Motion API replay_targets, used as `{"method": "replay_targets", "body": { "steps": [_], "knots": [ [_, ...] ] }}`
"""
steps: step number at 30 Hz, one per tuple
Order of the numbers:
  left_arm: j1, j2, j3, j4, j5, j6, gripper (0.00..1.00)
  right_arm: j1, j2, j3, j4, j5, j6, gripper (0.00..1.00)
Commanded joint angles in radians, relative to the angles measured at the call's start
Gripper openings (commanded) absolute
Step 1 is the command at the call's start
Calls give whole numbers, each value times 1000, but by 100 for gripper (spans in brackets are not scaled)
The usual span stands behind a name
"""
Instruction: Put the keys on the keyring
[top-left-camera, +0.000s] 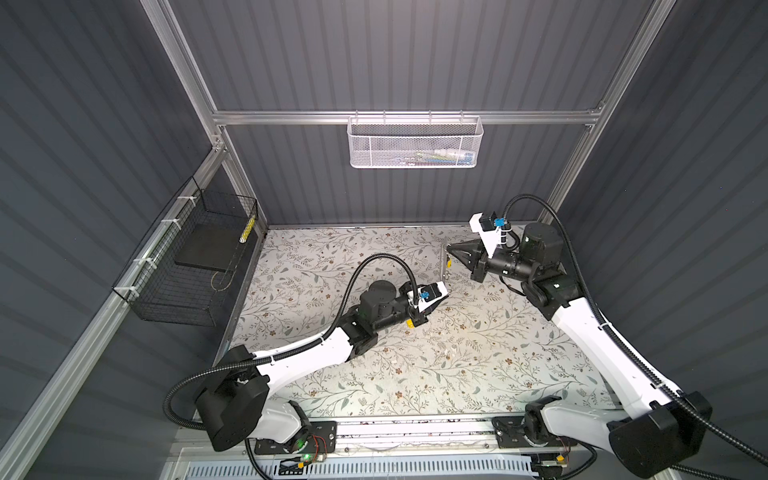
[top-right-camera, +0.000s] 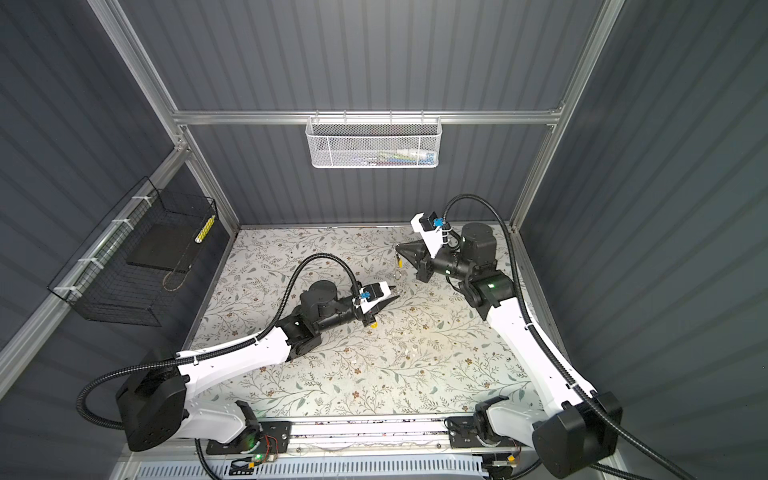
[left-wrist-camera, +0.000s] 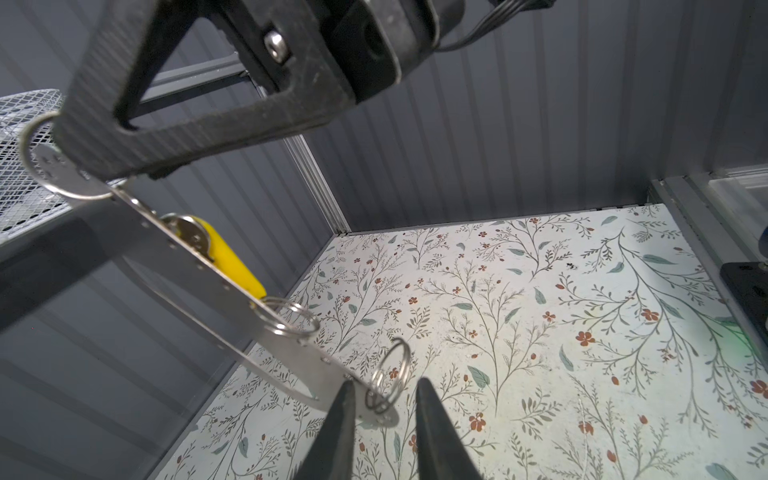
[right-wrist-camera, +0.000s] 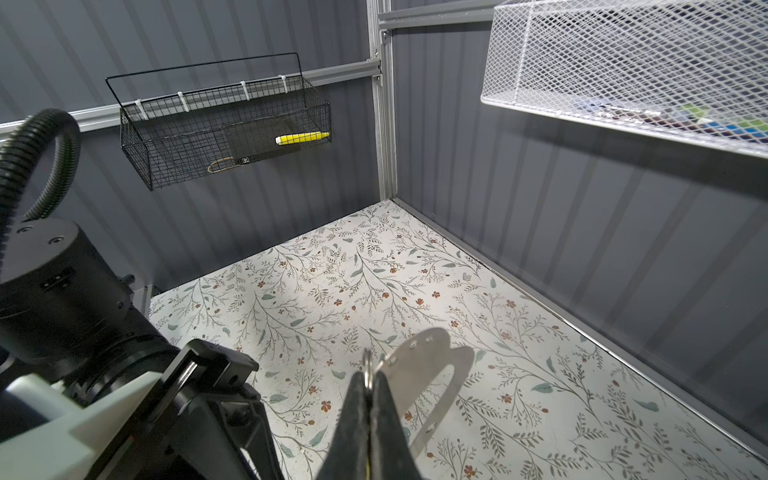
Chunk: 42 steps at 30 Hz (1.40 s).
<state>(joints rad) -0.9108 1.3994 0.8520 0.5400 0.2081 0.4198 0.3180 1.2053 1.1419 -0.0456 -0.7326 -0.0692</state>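
Observation:
My right gripper (top-left-camera: 448, 250) (right-wrist-camera: 368, 380) is shut on the upper end of the keyring (left-wrist-camera: 237, 295) (right-wrist-camera: 419, 361), pinching a small wire ring there. The keyring is a flat silvery oval loop carrying small split rings, and it hangs above the table in both top views (top-left-camera: 444, 270) (top-right-camera: 397, 270). One of the keys (left-wrist-camera: 232, 257), a yellow tag, hangs behind the loop. My left gripper (left-wrist-camera: 385, 382) (top-right-camera: 395, 298) is open, its fingers either side of the loop's lower end and its split ring (left-wrist-camera: 388, 374). A second yellow key (top-left-camera: 409, 325) lies on the table under the left wrist.
A black wire basket (top-left-camera: 195, 257) with a yellow pen hangs on the left wall. A white mesh basket (top-left-camera: 415, 141) hangs on the back wall above the table. The floral table (top-left-camera: 457, 365) ends at grey walls on three sides.

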Motion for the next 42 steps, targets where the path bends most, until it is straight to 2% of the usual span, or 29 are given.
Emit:
{"method": "replay_targets", "body": {
  "steps": [1,11,15,17,25,42],
  "knots": [
    [-7,7,24,20,-11,31,25,6,3,34,14,-15,-6,0],
    [-11,7,27,15,-19,43,14,11,8,37,8,-15,-10,0],
    [-12,1,24,19,-21,47,12,12,11,40,2,-11,-12,0],
    [-14,-4,19,28,-24,47,13,12,15,40,-2,-10,-12,0],
    [-16,-11,6,39,-24,54,25,13,21,42,0,-7,-12,0],
    [-22,4,17,32,-48,80,23,19,25,52,-10,-12,-15,0]
  ]
}}
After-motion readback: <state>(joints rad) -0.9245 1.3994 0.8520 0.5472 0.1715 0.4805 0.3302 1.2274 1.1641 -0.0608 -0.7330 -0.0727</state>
